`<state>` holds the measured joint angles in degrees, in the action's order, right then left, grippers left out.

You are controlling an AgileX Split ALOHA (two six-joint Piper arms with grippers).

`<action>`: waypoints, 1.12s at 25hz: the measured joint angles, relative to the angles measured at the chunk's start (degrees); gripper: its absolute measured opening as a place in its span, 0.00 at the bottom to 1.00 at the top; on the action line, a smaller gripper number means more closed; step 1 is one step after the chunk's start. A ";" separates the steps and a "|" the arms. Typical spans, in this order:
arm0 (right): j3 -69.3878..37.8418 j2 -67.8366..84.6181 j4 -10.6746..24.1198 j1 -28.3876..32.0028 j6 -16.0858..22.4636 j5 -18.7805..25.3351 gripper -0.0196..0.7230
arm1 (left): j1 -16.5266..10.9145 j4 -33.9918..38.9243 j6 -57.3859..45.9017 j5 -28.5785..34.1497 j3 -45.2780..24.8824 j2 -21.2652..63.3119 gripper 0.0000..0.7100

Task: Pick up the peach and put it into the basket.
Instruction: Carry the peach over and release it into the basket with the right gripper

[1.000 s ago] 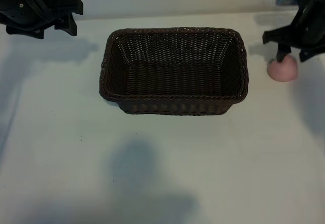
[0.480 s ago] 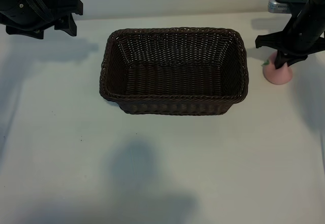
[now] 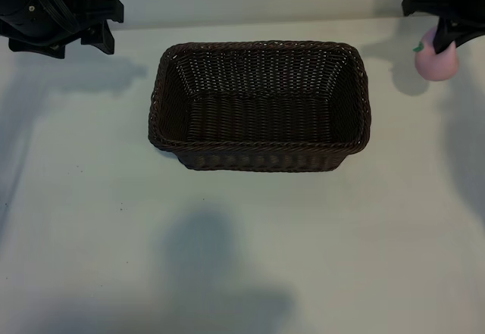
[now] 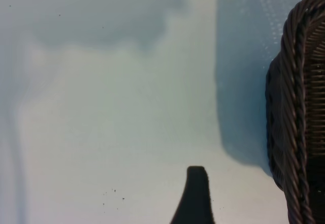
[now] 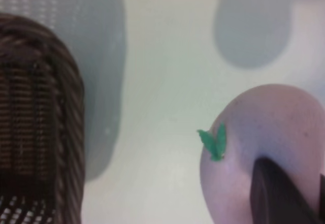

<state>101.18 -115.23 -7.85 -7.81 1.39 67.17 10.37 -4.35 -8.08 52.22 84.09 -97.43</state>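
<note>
The peach (image 3: 436, 64), pale pink with a small green leaf (image 5: 214, 141), hangs above the table at the far right, right of the basket's far right corner. My right gripper (image 3: 443, 40) is shut on it from above; one dark finger (image 5: 277, 196) presses against its side in the right wrist view, where the peach (image 5: 264, 127) fills one corner. The dark-brown wicker basket (image 3: 261, 45) stands in the middle of the table with nothing inside. My left gripper (image 3: 106, 25) is parked at the far left, open and holding nothing.
The peach's shadow (image 3: 402, 76) falls on the white table between it and the basket. The basket's braided rim (image 4: 299, 107) lies close beside my left finger (image 4: 195, 196), and the rim (image 5: 61, 97) also shows in the right wrist view.
My right gripper closed on the peach where it lay on the table and has lifted it up and toward the far edge. The left arm has not moved.
</note>
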 joint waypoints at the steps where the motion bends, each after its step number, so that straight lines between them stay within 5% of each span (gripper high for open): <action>1: 0.32 0.35 -0.13 -0.12 -0.05 0.90 0.08 | 0.00 0.00 0.00 0.00 0.00 0.00 0.83; 13: 1.35 5.26 -2.66 -18.44 1.12 1.14 0.08 | 0.00 0.00 -0.01 0.40 0.00 0.00 0.83; 19: 1.35 4.02 -2.72 -24.83 2.18 -4.70 0.08 | 0.00 0.00 -0.01 0.40 0.00 0.00 0.83; 28: 1.35 -6.61 -2.55 -26.43 2.30 -12.78 0.08 | 0.00 0.00 -0.01 0.40 0.00 0.00 0.83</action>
<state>102.52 -121.83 -10.40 -34.24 3.69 54.39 10.37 -4.35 -8.08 52.62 84.09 -97.43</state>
